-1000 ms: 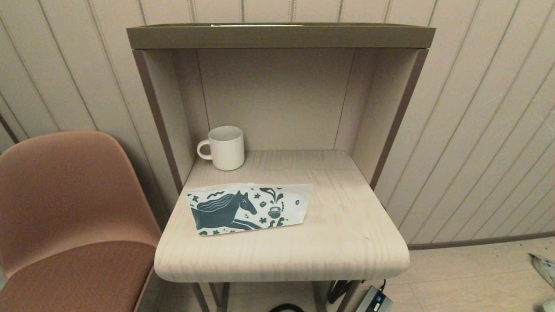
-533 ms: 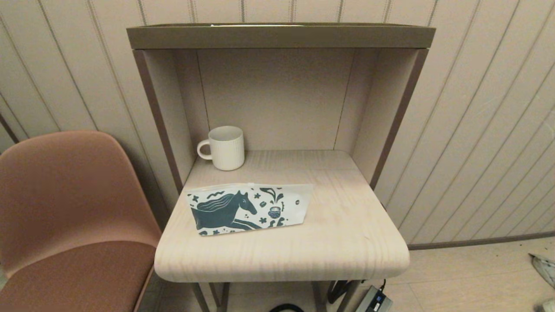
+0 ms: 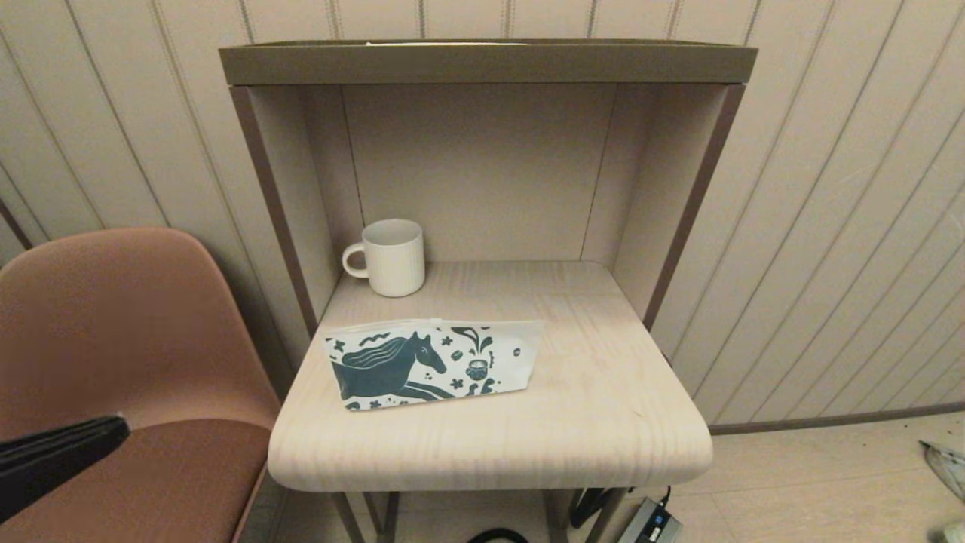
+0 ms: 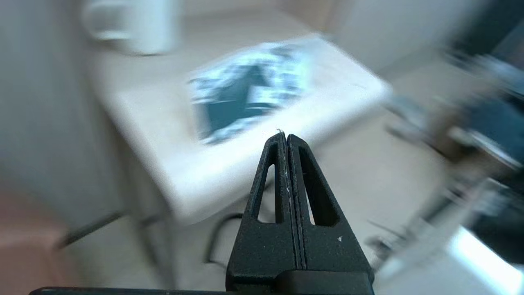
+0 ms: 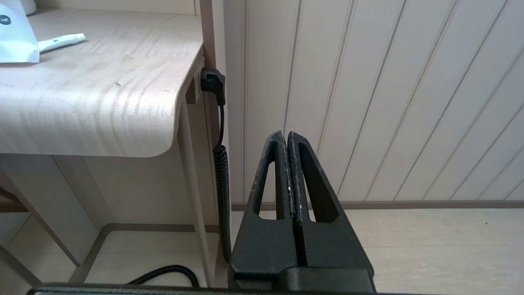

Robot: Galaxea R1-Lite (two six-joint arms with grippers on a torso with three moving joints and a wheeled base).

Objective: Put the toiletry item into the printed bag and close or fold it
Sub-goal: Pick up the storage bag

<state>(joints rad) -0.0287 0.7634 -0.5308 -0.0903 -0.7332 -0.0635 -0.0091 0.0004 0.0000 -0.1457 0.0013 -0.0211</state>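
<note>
Panelled wall fills the background of the head view, and against it stands a hooded table (image 3: 603,422) with a pale wood top; a brown chair (image 3: 128,339) takes the lower left of the frame. On the top, a white mug (image 3: 393,257) sits in the back left corner. In front of it, near the front left of the top, stands the bag (image 3: 433,363), upright, its long axis running left to right across the frame, the horse print facing the front.

A small white tube (image 5: 61,41), probably the toiletry item, shows only in the right wrist view, lying on the wood touching or just beside the bag's white end (image 5: 14,39). In the head view it is hidden behind the bag.

At the lower left edge of the head frame, over the chair seat, the left hand (image 3: 113,431) pokes in, well apart from the bag, which is up and to the right of it. Its own camera shows the left hand (image 4: 285,137) with fingers pressed together, holding nothing, pointing toward the table's front edge below the bag.

Beyond the table's corner, low by a coiled cable (image 5: 221,172), hangs the right hand (image 5: 286,135), out of the head frame, fingers also pressed together and empty.

Judging by these positions, the left hand is nearer the bag, the right nearer the tube; nothing stands between, though the hood's side walls narrow the way in.
</note>
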